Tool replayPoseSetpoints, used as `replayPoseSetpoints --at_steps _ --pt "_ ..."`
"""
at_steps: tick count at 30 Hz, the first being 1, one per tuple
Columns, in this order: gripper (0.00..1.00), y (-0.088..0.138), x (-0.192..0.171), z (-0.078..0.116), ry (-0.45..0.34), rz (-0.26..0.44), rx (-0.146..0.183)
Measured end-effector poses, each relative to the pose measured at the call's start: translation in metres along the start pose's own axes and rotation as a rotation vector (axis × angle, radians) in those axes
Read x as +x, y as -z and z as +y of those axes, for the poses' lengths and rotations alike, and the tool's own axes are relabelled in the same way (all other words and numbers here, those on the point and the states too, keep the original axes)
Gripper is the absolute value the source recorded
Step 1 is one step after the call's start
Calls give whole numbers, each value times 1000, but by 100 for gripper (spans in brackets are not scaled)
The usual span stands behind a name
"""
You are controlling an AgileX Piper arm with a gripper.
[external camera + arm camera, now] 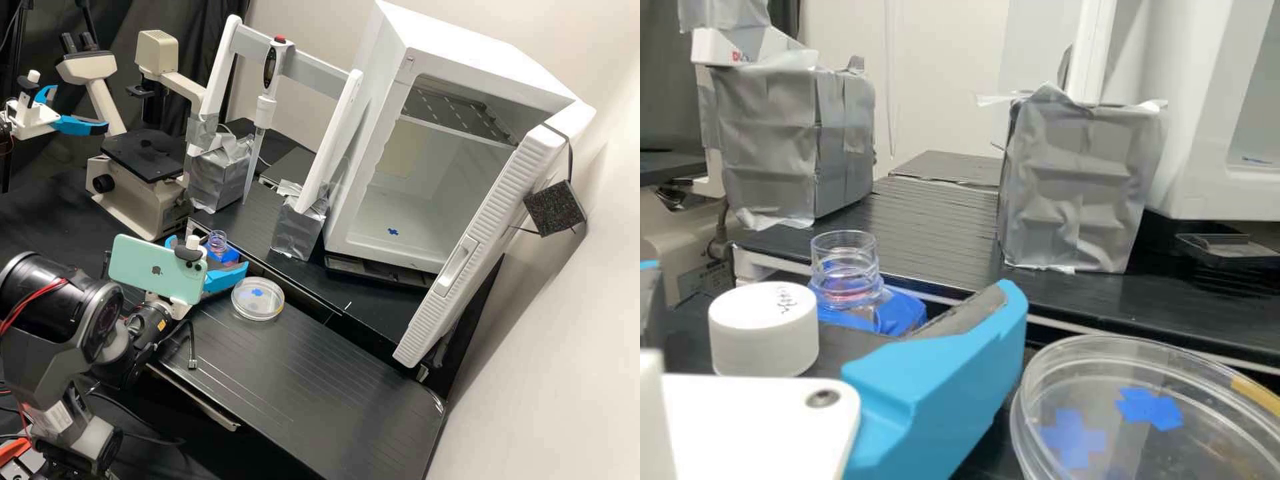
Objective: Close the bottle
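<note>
Well, the gripper [209, 252] stood wide open, holding nothing, w/ a handwritten-on white cap [762, 335] betw. its fingers. The clear bottle [217, 241], uncapped, sat in a blue holder [229, 255] nr. the petri dish [257, 300].
</note>
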Motion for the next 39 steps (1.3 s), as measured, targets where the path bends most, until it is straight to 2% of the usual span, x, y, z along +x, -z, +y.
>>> replayPoseSetpoints --at_steps 12,39 --pt "0 12 -1 -9 50 62 7" --pt "0 9 -1 -8 40 47 6"
